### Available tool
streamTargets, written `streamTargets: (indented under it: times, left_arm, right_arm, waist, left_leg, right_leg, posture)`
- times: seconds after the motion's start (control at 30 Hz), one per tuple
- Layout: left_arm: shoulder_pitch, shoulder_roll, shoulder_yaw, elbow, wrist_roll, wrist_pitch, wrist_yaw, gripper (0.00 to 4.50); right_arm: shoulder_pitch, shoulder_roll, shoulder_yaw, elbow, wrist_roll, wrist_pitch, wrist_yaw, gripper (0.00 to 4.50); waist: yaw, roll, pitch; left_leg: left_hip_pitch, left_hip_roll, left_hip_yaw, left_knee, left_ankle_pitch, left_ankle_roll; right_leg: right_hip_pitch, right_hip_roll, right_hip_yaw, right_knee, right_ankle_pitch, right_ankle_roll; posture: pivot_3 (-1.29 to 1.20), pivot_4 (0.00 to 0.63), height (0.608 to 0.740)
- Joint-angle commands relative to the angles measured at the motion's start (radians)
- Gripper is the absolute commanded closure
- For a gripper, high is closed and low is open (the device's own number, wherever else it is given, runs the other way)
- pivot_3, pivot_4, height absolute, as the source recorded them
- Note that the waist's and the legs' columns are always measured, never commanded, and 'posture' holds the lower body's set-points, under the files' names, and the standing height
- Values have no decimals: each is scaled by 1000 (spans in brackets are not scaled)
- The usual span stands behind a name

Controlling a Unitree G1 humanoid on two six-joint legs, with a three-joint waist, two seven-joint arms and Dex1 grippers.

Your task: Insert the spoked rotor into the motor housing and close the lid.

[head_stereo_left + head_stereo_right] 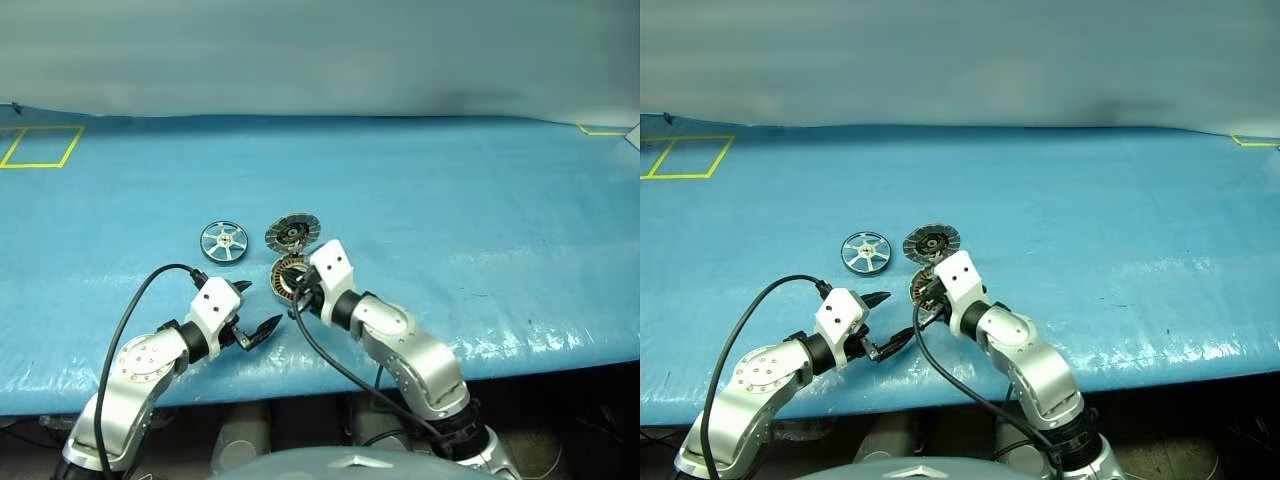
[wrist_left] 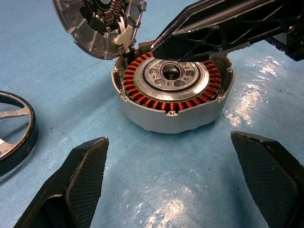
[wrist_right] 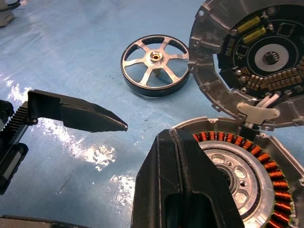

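The spoked rotor (image 1: 223, 241), a flat silver wheel, lies on the blue table to the left of the motor housing (image 2: 173, 90). The housing stands open, and its copper windings ring a silver hub. The lid (image 3: 256, 61) is hinged back behind the housing with its inner side showing. My right gripper (image 3: 173, 135) is shut on nothing, and its tip hangs over the housing's rim near the hinge. I cannot tell whether it touches the rim. My left gripper (image 1: 257, 307) is open in front of the housing, its fingers (image 2: 71, 190) spread wide and clear of it.
The blue table cover (image 1: 450, 200) stretches wide on all sides of the parts. Yellow tape marks (image 1: 40, 147) sit at the far left corner. The table's front edge (image 1: 520, 360) runs beneath my arms. A black cable (image 1: 130, 310) loops off my left wrist.
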Motion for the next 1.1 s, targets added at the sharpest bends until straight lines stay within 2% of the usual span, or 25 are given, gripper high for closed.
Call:
streamTargets:
  times: [0.03, 1.1]
  left_arm:
    - [1, -4, 5, -14, -11, -9, 0, 0]
    - [-9, -5, -3, -9, -11, -10, -2, 0]
  right_arm:
    - [-13, 10, 8, -43, 12, 3, 1, 4485]
    - [-3, 0, -69, 82, -33, -21, -65, 4485]
  waist:
    - [0, 0, 0]
    - [0, 0, 0]
  left_leg:
    - [0, 0, 0, 0, 0, 0]
    - [0, 0, 0, 0, 0, 0]
  right_leg:
    - [0, 0, 0, 0, 0, 0]
    - [0, 0, 0, 0, 0, 0]
  posture:
    - [0, 150, 740]
    - [0, 150, 740]
